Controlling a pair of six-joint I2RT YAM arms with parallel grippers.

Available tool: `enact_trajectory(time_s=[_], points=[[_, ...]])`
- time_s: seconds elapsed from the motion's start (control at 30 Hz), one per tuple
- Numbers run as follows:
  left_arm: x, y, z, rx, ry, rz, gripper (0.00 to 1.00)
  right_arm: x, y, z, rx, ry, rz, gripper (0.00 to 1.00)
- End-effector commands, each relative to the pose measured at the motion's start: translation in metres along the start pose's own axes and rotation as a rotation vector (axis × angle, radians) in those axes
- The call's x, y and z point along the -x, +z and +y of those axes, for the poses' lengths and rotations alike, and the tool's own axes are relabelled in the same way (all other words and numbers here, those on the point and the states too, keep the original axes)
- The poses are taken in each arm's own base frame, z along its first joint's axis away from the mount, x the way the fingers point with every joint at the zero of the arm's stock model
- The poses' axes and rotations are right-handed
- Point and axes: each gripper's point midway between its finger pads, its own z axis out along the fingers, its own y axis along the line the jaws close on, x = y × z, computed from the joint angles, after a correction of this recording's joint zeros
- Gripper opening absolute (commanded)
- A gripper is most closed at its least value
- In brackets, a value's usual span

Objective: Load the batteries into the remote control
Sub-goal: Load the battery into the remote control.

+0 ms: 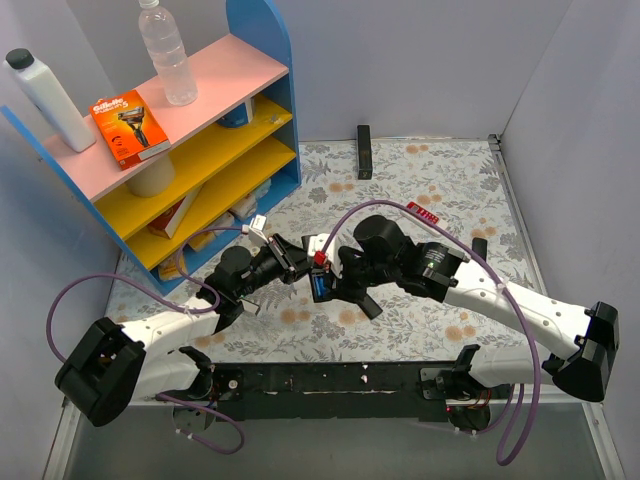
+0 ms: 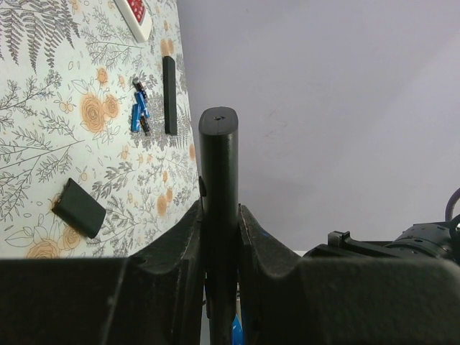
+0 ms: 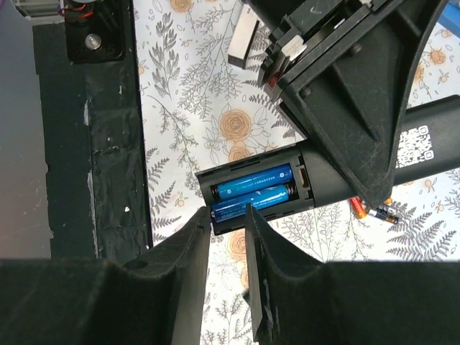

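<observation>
The black remote control [image 3: 431, 136] is held in the air over the table, and my left gripper [image 2: 219, 212] is shut on its body [image 2: 218, 165]. Its battery compartment lies uncovered, with two blue batteries [image 3: 255, 188] side by side inside. My right gripper [image 3: 228, 212] is open. Its tips rest at the compartment's edge, over the end of the nearer battery, with nothing held between them. In the top view the two grippers meet mid-table, left [image 1: 298, 262] and right [image 1: 325, 285]. A small black cover [image 2: 79, 208] lies on the cloth.
A blue shelf unit [image 1: 270, 110] stands at the back left. A black bar [image 1: 365, 152] lies near the back wall and a red-and-white remote [image 1: 424, 212] at the right. Loose blue cells [image 2: 139, 115] and orange cells [image 3: 374, 210] lie on the floral cloth. A white remote [image 3: 244, 43] lies nearby.
</observation>
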Motion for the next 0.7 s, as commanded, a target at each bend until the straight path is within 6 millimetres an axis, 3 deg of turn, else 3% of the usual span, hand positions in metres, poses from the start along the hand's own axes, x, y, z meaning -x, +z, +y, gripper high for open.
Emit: enact_trajectory(time_s=[0.0, 0.67], points=[[0.005, -0.002, -0.040, -0.079, -0.207, 0.007, 0.00, 0.008, -0.004, 0.001, 0.013, -0.032, -0.006, 0.33], [0.004, -0.001, -0.050, -0.098, -0.188, 0.026, 0.00, 0.002, 0.009, -0.018, -0.072, -0.022, -0.001, 0.27]])
